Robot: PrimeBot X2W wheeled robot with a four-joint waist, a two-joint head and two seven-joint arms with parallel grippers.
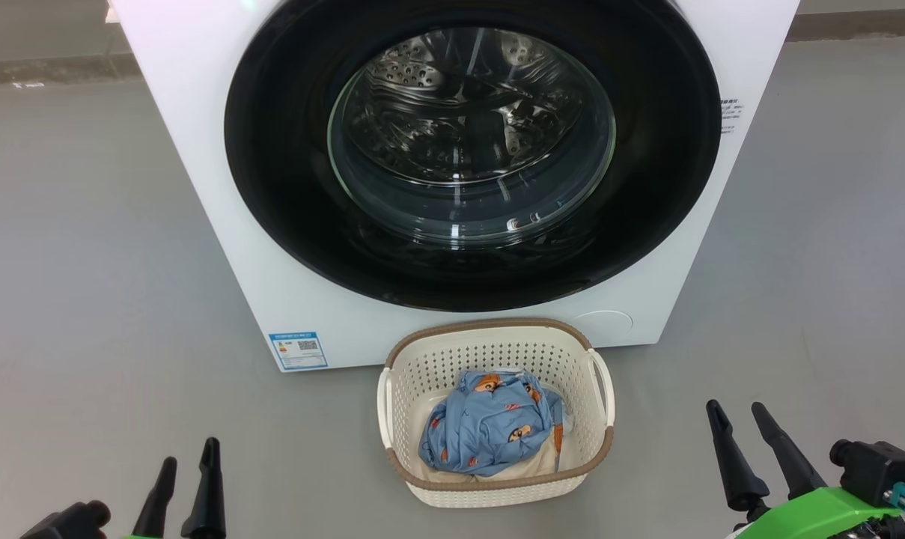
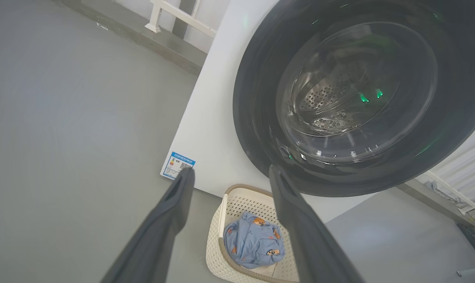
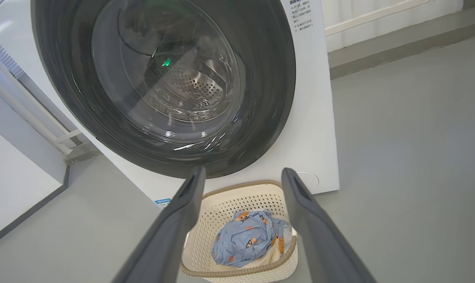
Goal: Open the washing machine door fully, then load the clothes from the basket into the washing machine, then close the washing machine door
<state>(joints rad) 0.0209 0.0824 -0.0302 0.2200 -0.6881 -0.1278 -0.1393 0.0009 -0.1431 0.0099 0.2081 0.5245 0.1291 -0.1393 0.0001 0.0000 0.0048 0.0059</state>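
**Status.** The door [image 1: 472,157] is shut, flush against the washer [image 1: 190,135]; step one is not yet begun. The drum [image 1: 452,97] shows through the glass. The basket [image 1: 489,327] stands on the floor [image 1: 85,262] just before the washer, below the door's lower rim, with the clothes [image 1: 489,423] bundled inside.

**Grippers.** The left gripper [image 1: 191,451] and right gripper [image 1: 736,406] are both released, jaws spread, grasping nothing. They flank the basket, well apart from it.

**Key relation.** The door lies ahead of and above both grippers. It is round, so it has no long axis; the approach depends on which edge carries the latch. No handle or hinge can be made out, so the opening side cannot be told. The right gripper sits somewhat further forward, near the door's right edge; the left sits further back, below its left edge.

**Markings.**
- Blue sticker [image 1: 298,349], lower left of the washer front: QR code and coloured bars; text too small to read.
- Print [image 3: 300,15] on the upper right of the front: Chinese characters, not legible.
- No brand name is visible.
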